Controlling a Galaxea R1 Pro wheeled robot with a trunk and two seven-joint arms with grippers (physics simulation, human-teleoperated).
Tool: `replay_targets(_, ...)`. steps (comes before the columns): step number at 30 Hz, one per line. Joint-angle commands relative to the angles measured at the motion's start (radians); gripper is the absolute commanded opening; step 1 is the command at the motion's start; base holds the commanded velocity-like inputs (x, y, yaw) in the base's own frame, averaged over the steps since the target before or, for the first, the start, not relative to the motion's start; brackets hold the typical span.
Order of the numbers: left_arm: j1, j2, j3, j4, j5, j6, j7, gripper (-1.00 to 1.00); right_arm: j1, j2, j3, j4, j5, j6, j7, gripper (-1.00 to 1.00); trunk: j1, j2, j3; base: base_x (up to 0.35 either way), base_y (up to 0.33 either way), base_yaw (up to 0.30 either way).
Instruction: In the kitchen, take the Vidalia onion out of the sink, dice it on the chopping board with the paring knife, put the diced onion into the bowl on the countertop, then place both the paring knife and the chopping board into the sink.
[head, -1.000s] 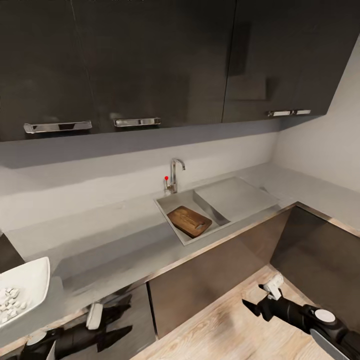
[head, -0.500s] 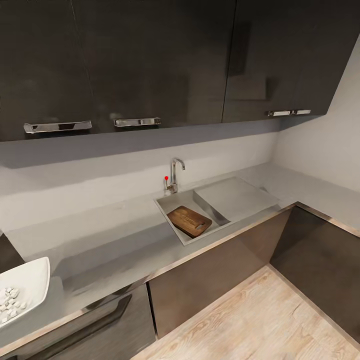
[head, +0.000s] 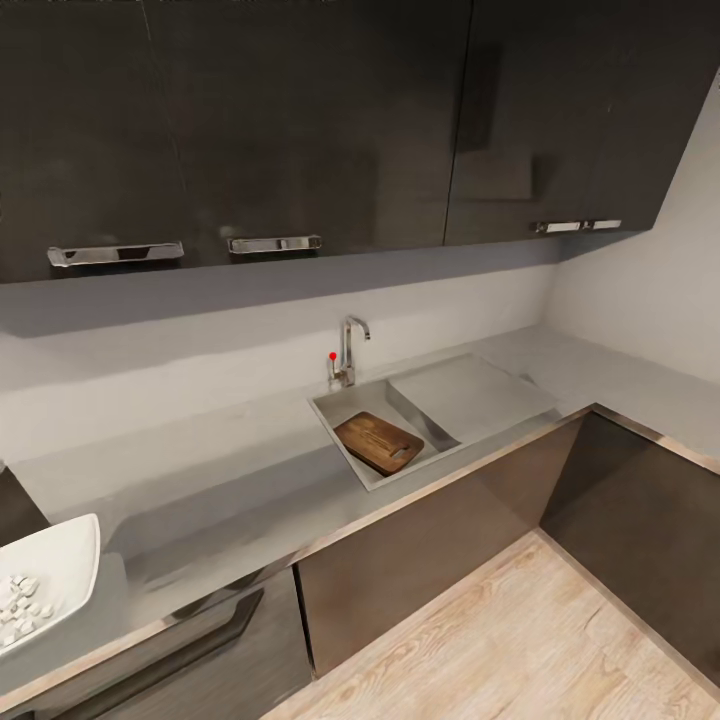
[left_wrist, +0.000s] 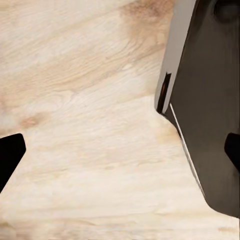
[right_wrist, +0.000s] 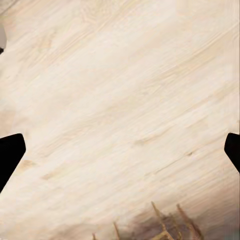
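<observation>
Resting flat in the sink (head: 345, 410) basin, chopping board (head: 378, 442) well apart from both grippers, slot handle end toward the front rim. Sitting far off along the worktop (head: 230, 480), bowl (head: 60, 560) with diced onion (head: 22, 600) pieces inside. Cannot pick out paring knife for certain; too small to tell whether in the basin. Looks like task nearly or fully finished, judging by board already in sink and dice in bowl.

Handling guess: board stiff, moderately heavy, glossy wood, likely slick on steel; best taken by the slot-handle end or pinched across a long edge. Bowl rigid, breakable, shallow; take by rim, keep level or dice spill.

Left gripper (left_wrist: 120, 150) spread wide, dark fingertips at the picture's opposite edges, nothing between, pointing down at wood floor (left_wrist: 75, 100) with dark robot base just beside. Right gripper (right_wrist: 120, 150) likewise wide open, empty, over bare floor, well apart from any task thing.

Versus one second ago: both arms gone from head view, lowered out of sight; half a second ago already same. Camera, board, bowl unmoved.
</observation>
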Motion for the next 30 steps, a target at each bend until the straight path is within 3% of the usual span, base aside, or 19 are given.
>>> replay_targets(1, 0.015, -0.001, 0.008, -0.002, -0.003, 0.013, 0.031, 1.0, 0.032, 0.018, 0.009, 0.001, -0.021, 0.014, -0.007, 1.0, 0.001, -0.002, -0.001, 0.0, 0.0, 0.0)
replay_targets(4, 0.04, -0.038, 0.009, -0.001, -0.002, 0.026, 0.088, 1.0, 0.079, 0.052, 0.011, 0.001, -0.043, 0.028, -0.011, 1.0, 0.001, -0.002, -0.001, 0.0, 0.0, 0.0)
replay_targets(6, 0.044, -0.088, 0.01, -0.001, -0.002, 0.027, 0.099, 1.0, 0.087, 0.075, 0.013, 0.001, -0.05, 0.029, -0.012, 1.0, 0.001, -0.002, -0.001, 0.0, 0.0, 0.0)
replay_targets(9, 0.046, -0.14, 0.011, -0.002, -0.002, 0.025, 0.11, 1.0, 0.091, 0.1, 0.01, -0.002, -0.054, 0.016, -0.013, 1.0, 0.001, -0.002, -0.001, 0.0, 0.0, 0.0)
replay_targets(13, 0.047, -0.144, 0.011, -0.005, -0.002, 0.019, 0.112, 1.0, 0.092, 0.117, 0.004, -0.003, -0.053, -0.066, -0.015, 1.0, 0.001, -0.002, -0.001, 0.0, 0.0, 0.0)
replay_targets(19, 0.047, -0.149, 0.01, -0.008, -0.004, -0.02, 0.108, 1.0, 0.092, 0.123, 0.005, -0.003, -0.053, -0.229, -0.017, 1.0, 0.001, -0.002, -0.001, 0.0, 0.0, 0.0)
replay_targets(22, 0.047, -0.151, 0.011, -0.032, -0.004, -0.033, 0.106, 1.0, 0.092, 0.123, 0.005, -0.003, -0.053, -0.273, -0.017, 1.0, 0.001, -0.002, -0.001, 0.0, 0.0, 0.0)
replay_targets(30, 0.047, -0.152, 0.011, -0.042, -0.004, -0.083, 0.106, 1.0, 0.092, 0.124, 0.004, -0.003, -0.053, -0.282, -0.017, 1.0, 0.001, -0.002, -0.001, 0.0, 0.0, 0.0)
